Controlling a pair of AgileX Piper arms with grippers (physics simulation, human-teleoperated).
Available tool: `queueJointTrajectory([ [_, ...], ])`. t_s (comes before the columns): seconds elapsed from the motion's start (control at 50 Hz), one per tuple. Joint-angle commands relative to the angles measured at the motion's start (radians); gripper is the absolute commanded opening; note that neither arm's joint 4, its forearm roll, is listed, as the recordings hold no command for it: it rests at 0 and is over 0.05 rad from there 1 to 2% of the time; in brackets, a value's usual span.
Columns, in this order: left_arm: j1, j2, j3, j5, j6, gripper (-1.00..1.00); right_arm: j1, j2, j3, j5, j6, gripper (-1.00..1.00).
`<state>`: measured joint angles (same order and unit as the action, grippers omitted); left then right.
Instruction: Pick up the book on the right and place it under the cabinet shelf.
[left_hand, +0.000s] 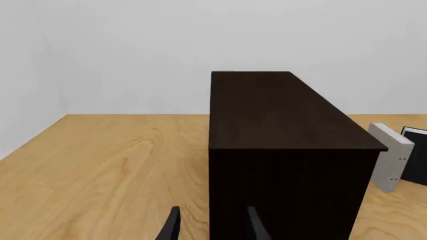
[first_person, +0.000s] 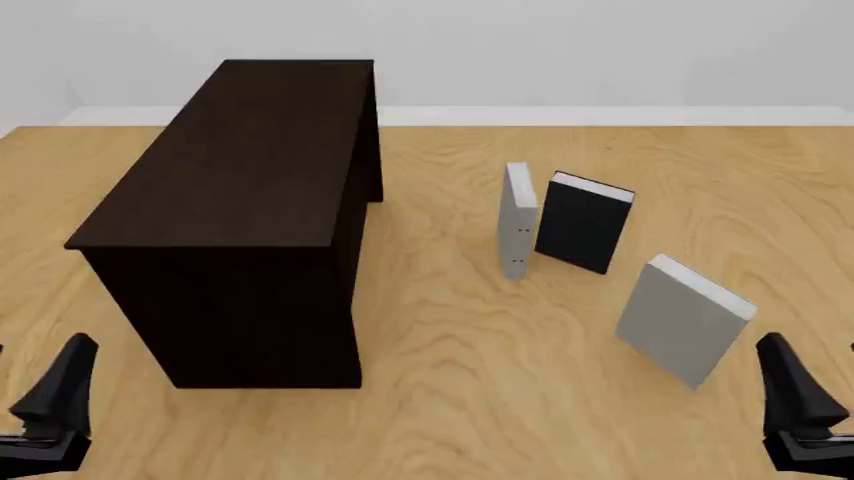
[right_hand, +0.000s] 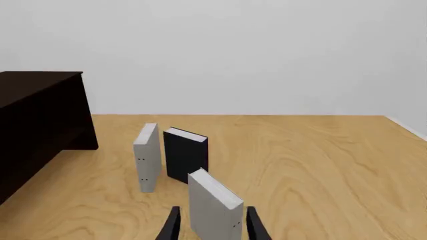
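Note:
The book (first_person: 681, 320) is a light grey hardback with white page edges, standing tilted on the table at the right. It shows edge-on in the right wrist view (right_hand: 213, 207), lined up between the fingertips but farther ahead. My right gripper (first_person: 821, 385) is open, empty, and just right of the book, nearer the table's front edge. The cabinet shelf (first_person: 240, 170) is a big, almost black box at the left, with its recessed side facing the books. It also shows in both wrist views (left_hand: 287, 130) (right_hand: 33, 125). My left gripper (first_person: 30, 385) is open and empty in front of the cabinet.
A second grey book (first_person: 517, 220) stands narrow edge-on in the middle of the table, with a black book (first_person: 583, 222) leaning right beside it. Both lie between the cabinet and the right-hand book. The wooden table (first_person: 467, 400) ends at a white wall behind.

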<state>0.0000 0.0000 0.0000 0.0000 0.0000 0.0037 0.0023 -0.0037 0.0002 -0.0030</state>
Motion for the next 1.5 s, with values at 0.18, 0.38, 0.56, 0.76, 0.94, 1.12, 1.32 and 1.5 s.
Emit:
queueJointTrajectory([
  [0.18, 0.000, 0.000, 0.000, 0.000, 0.000, 1.00, 0.006, 0.001, -0.003, 0.005, -0.005, 1.00],
  [0.38, 0.000, 0.000, 0.000, 0.000, 0.000, 1.00, 0.041, 0.022, -0.008, 0.006, -0.030, 1.00],
  [0.56, 0.000, 0.000, 0.000, 0.000, 0.000, 1.00, 0.058, 0.080, -0.132, 0.035, -0.050, 1.00],
  [0.76, 0.000, 0.000, 0.000, 0.000, 0.000, 1.00, 0.083, 0.148, -0.308, 0.131, -0.094, 1.00],
  [0.94, 0.000, 0.000, 0.000, 0.000, 0.000, 1.00, 0.145, 0.407, -0.483, 0.147, -0.153, 1.00],
  [1.12, 0.000, 0.000, 0.000, 0.000, 0.000, 1.00, 0.238, 0.740, -0.742, 0.350, -0.204, 1.00],
  [1.32, 0.000, 0.000, 0.000, 0.000, 0.000, 1.00, 0.294, 0.887, -0.905, 0.605, -0.262, 1.00],
  [1.5, 0.000, 0.000, 0.000, 0.000, 0.000, 1.00, 0.187, 1.014, -1.067, 0.855, -0.440, 1.00],
])
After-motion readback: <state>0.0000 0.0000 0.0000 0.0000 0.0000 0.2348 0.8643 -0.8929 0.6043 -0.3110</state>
